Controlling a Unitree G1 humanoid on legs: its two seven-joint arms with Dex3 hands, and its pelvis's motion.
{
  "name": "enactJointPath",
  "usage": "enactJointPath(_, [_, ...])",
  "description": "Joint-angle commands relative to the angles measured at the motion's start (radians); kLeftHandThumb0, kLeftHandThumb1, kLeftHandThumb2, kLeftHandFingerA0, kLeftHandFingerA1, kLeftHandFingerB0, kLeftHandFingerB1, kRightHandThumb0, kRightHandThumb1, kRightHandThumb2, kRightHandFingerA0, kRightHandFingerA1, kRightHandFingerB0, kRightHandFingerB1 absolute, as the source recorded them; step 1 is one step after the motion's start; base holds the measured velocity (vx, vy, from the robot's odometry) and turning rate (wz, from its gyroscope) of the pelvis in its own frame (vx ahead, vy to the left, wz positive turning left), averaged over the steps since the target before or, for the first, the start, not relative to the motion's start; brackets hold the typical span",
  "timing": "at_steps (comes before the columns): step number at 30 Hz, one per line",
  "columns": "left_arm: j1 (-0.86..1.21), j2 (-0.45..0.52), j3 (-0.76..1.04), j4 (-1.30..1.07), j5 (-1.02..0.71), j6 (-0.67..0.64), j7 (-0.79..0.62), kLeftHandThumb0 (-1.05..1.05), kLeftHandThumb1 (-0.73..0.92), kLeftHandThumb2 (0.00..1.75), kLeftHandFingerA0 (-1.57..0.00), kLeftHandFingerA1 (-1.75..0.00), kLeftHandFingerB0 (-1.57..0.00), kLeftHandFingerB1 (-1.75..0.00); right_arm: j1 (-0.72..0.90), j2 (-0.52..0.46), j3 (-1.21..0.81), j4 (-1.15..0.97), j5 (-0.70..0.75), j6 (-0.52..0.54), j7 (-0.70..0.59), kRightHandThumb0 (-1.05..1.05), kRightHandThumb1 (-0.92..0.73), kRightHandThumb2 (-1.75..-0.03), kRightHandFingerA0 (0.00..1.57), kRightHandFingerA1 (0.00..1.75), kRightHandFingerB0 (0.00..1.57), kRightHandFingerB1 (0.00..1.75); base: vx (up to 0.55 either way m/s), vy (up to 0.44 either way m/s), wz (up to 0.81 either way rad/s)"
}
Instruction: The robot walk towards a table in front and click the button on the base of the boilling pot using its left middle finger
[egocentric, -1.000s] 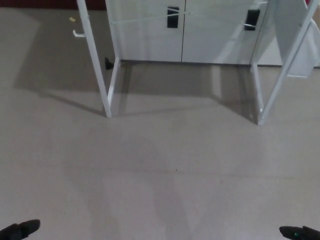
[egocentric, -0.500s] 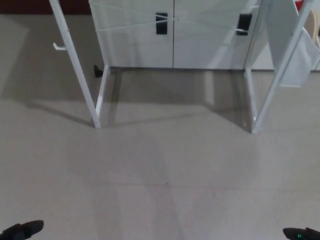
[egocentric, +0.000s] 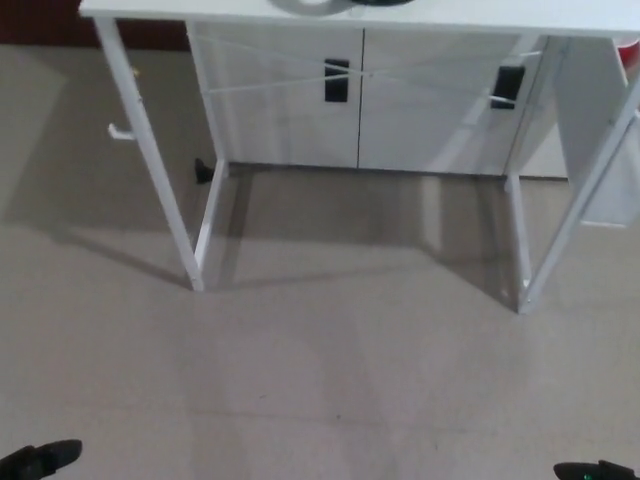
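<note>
Ahead of the robot stands the white table, and its top edge shows along the upper border of the head view, where half a second ago only the legs and the cabinet behind them were seen. The whole picture has slid downward since then, floor and legs alike, so the camera has shifted rather than the furniture. On the tabletop, at the very top edge, a grey round shadow of the pot's base peeks in with the dark base itself just beside it; too little shows to find the button or to say which way the base faces, and no long axis can be read from this sliver. Behind the table the white cabinet carries two dark handles, one near the middle of the table's span and one nearer its right legs. Well below the table, at the bottom corners, only the tips of the two hands show — the left hand as a dark wedge lying low and pointing toward the middle, the right hand as a flatter dark sliver with a small green light on it. Both sit much as they did before, far from the table, and whether their fingers are apart or together I cannot tell.
</note>
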Motion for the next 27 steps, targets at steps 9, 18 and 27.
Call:
enactJointPath(9, [-0.002,0.015,-0.014,0.005,0.022,-0.029,0.015,-0.25,0.57,0.57,-0.35,-0.44,-0.29,-0.34,0.001,-0.029,0.008,0.001,-0.013,-0.002,0.007,-0.37,-0.63,-0.59,0.63,0.47,0.31,0.35,0.26,-0.139,0.06])
enactJointPath(18, [0.002,0.017,-0.025,0.005,0.022,-0.019,0.025,-0.26,0.57,0.57,-0.37,-0.45,-0.30,-0.35,0.000,-0.042,0.031,0.010,-0.039,0.000,-0.002,-0.38,-0.63,-0.59,0.67,0.46,0.33,0.34,0.32,0.113,-0.08])
enactJointPath(27, [0.002,0.018,-0.034,0.008,0.031,-0.024,0.045,-0.29,0.57,0.57,-0.39,-0.44,-0.33,-0.35,0.002,-0.049,0.046,0.003,-0.057,0.006,-0.007,-0.38,-0.63,-0.59,0.66,0.45,0.34,0.34,0.26,0.010,0.11])
